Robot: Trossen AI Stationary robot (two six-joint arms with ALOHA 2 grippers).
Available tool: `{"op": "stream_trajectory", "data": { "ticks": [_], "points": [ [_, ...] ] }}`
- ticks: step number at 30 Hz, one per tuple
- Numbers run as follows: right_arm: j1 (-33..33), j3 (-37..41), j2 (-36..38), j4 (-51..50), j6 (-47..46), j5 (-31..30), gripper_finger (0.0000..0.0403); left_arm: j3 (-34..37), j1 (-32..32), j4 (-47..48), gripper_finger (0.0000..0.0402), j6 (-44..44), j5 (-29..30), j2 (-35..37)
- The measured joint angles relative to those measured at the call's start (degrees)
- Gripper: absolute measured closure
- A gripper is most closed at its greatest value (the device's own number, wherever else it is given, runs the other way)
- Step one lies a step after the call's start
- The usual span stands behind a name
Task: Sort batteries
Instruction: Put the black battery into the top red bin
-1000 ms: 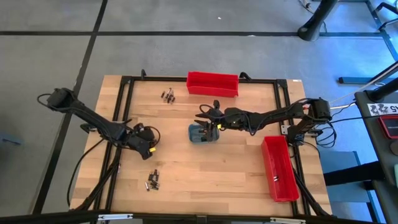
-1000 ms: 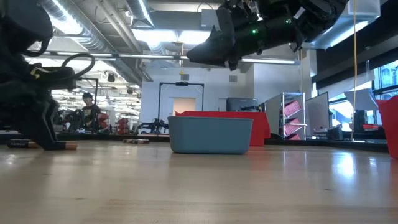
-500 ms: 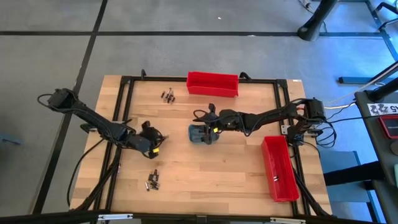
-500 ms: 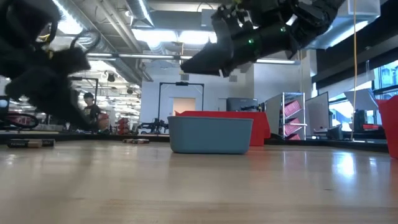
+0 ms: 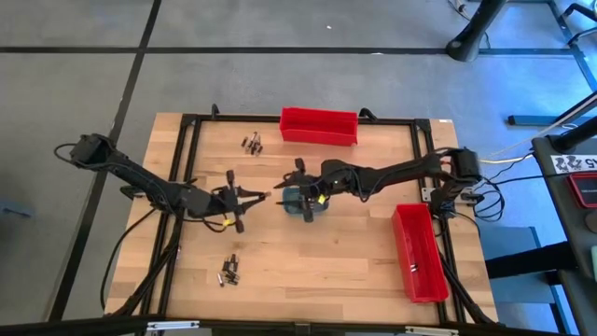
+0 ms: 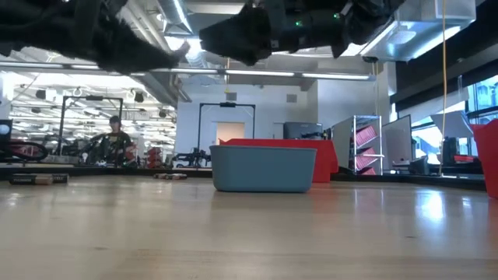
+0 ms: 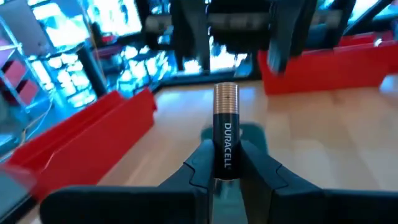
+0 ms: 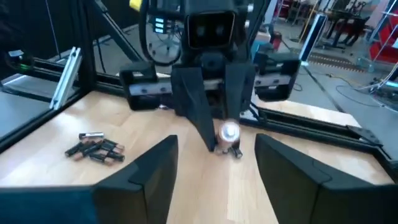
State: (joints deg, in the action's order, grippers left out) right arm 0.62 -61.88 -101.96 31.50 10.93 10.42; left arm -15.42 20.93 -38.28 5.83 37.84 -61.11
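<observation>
Battery clamped in my left hand, pinched between the two fingers with the copper end sticking out, Duracell label plain as day in the left wrist view. From above, that hand sits a bit left of frame centre, pointing right toward the grey-blue tray, which is in the middle of the wooden surface. My right hand is over that tray coming in from the right, fingers spread wide and holding nothing; its wrist view looks straight at my left hand and the silvery end of the battery. Rest of the batteries are in two heaps: one at the upper left of the surface, one at the lower left, seen lying flat in the right wrist view. One red bin sits along the top edge, another red bin at the right edge.
</observation>
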Motion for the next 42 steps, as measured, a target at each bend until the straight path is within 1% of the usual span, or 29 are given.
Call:
{"op": "stream_trajectory", "data": {
  "ticks": [2, 4, 6, 10, 12, 14, 17, 19, 20, 26, 28, 30, 33, 35, 37, 39, 42],
  "points": [
    [0.1, -1.3, -2.3, 3.2, -0.1, -1.5, 0.0185, -0.1, 0.0, -2.2, 0.0363, 0.9, -2.3, 0.1],
    [0.1, -2.2, -4.2, 5.4, -0.1, -1.9, 0.0185, 0.0, 0.1, -2.9, 0.0363, 1.0, -3.1, 0.1],
    [0.2, -3.8, -6.0, 6.6, -0.1, -0.4, 0.0185, 0.0, 0.1, -3.2, 0.0362, 0.9, -3.1, 0.2],
    [0.1, -6.1, -7.3, 6.2, -0.1, 5.2, 0.0192, -0.1, 0.0, -2.9, 0.0361, 0.8, -3.3, 0.1],
    [0.1, -6.2, -7.4, 5.6, -0.1, 7.5, 0.0211, -0.1, 0.0, -2.8, 0.0361, 1.0, -3.4, 0.2],
    [0.1, -6.2, -7.4, 5.5, -0.3, 8.3, 0.0241, -0.1, 0.1, -2.3, 0.0361, 1.3, -3.6, 0.1],
    [0.2, -6.2, -7.4, 5.6, -0.5, 8.2, 0.0302, -0.1, 0.0, -2.3, 0.0358, 1.1, -3.5, 0.1],
    [0.2, -6.2, -7.4, 5.5, -0.4, 7.1, 0.0345, -0.1, 0.1, -2.2, 0.0358, 0.8, -3.5, 0.1],
    [0.2, -6.2, -7.3, 5.5, -0.3, 6.5, 0.0360, -0.1, 0.1, -2.2, 0.0357, 0.6, -3.4, 0.2],
    [0.1, -6.2, -7.3, 5.1, -1.5, 5.0, 0.0361, -0.1, 0.0, -1.7, 0.0356, 0.4, -3.1, 0.2],
    [0.1, -6.2, -6.9, 3.7, -1.7, 2.5, 0.0359, -0.1, 0.0, -0.1, 0.0352, 0.4, -2.6, 0.2],
    [0.0, -6.2, -5.4, 0.4, -1.9, -2.6, 0.0359, -0.3, -0.1, 1.7, 0.0340, -0.1, -1.6, 0.2],
    [1.4, -8.3, -0.7, -10.2, -2.2, -12.5, 0.0359, 0.0, 0.0, 7.4, 0.0306, -4.0, 2.4, 0.2],
    [3.8, -10.8, 2.4, -17.6, -1.7, -19.1, 0.0359, 0.0, 0.0, 10.3, 0.0283, -6.1, 4.1, 0.1],
    [6.8, -13.6, 4.1, -25.7, -0.6, -24.5, 0.0359, -0.2, -0.2, 11.1, 0.0265, -7.6, 5.5, 0.3],
    [10.9, -17.1, 4.4, -34.7, -0.3, -26.8, 0.0359, -0.1, -0.5, 12.9, 0.0252, -9.0, 5.6, 0.1],
    [19.2, -23.4, 3.8, -47.7, -4.6, -26.0, 0.0359, -0.1, -0.9, 12.4, 0.0241, -10.2, 5.6, 0.2]
  ]
}}
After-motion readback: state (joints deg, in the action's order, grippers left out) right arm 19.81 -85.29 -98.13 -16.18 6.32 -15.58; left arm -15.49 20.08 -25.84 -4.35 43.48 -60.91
